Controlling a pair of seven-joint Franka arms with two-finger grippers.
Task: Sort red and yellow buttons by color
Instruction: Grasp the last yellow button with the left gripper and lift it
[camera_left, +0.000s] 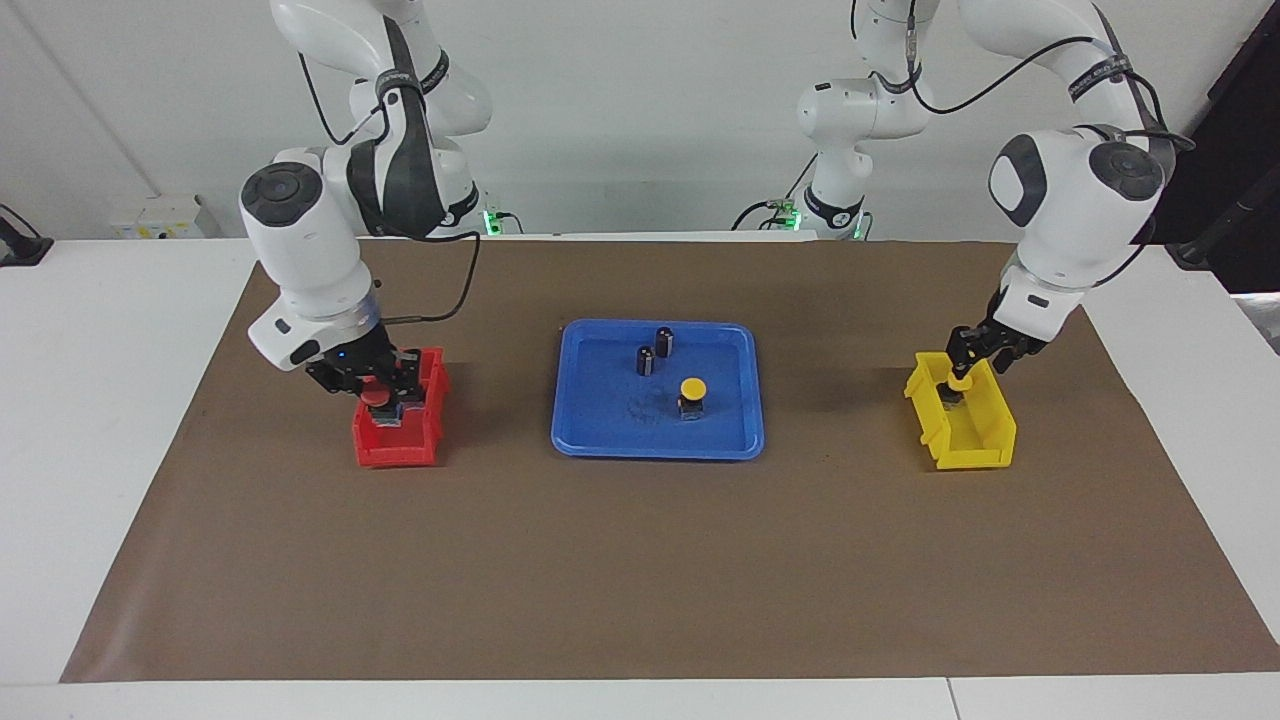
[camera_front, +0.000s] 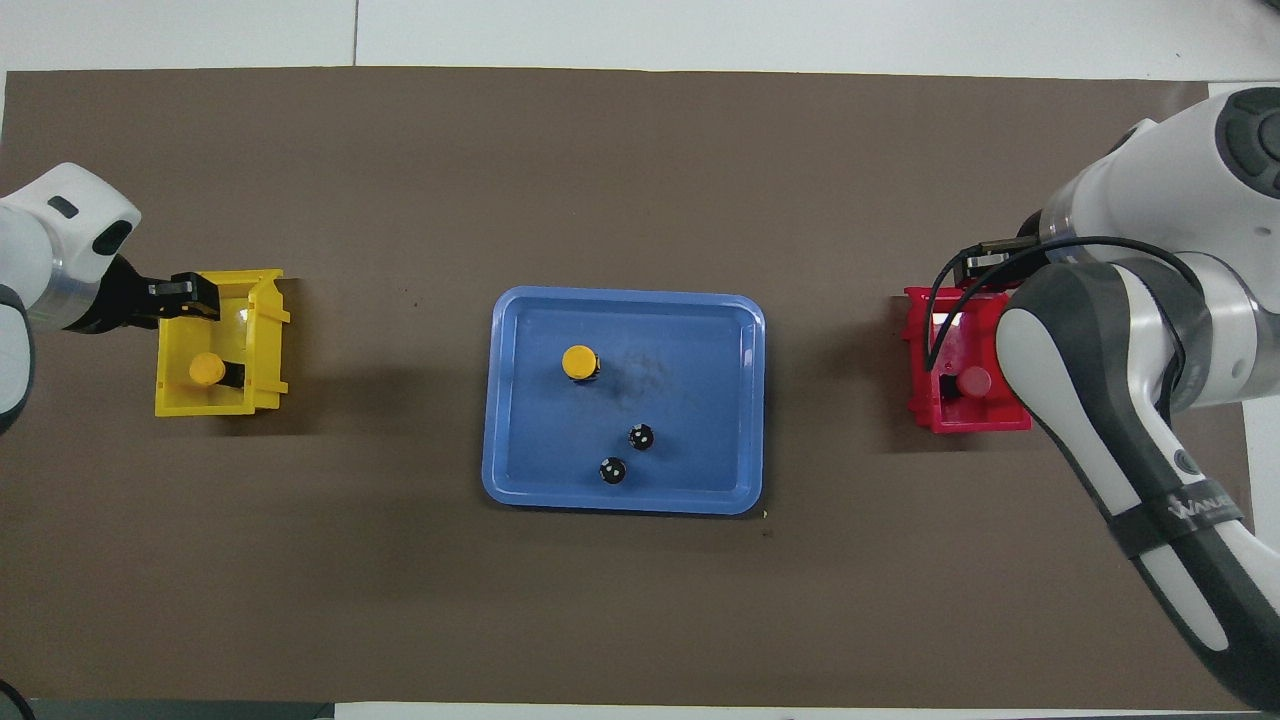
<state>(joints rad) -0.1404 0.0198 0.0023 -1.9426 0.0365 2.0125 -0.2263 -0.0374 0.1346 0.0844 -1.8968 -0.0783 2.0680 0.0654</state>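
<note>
A red button (camera_left: 378, 397) lies in the red bin (camera_left: 432, 420) at the right arm's end; it also shows in the overhead view (camera_front: 972, 380). My right gripper (camera_left: 377, 384) is closed on something just over it. A yellow button (camera_left: 958, 383) lies in the yellow bin (camera_left: 985, 440) at the left arm's end, seen on its side from overhead (camera_front: 207, 369). My left gripper (camera_left: 982, 352) is open just above that bin, apart from the button. Another yellow button (camera_left: 692, 390) stands in the blue tray (camera_left: 590, 440). A second red button is not visible.
Two small dark capless cylinders (camera_left: 646, 360) (camera_left: 664, 341) stand in the tray, nearer to the robots than the yellow button. The bins and the tray sit on a brown mat (camera_left: 640, 570) on the white table. The right arm covers part of the red bin (camera_front: 925, 400) from overhead.
</note>
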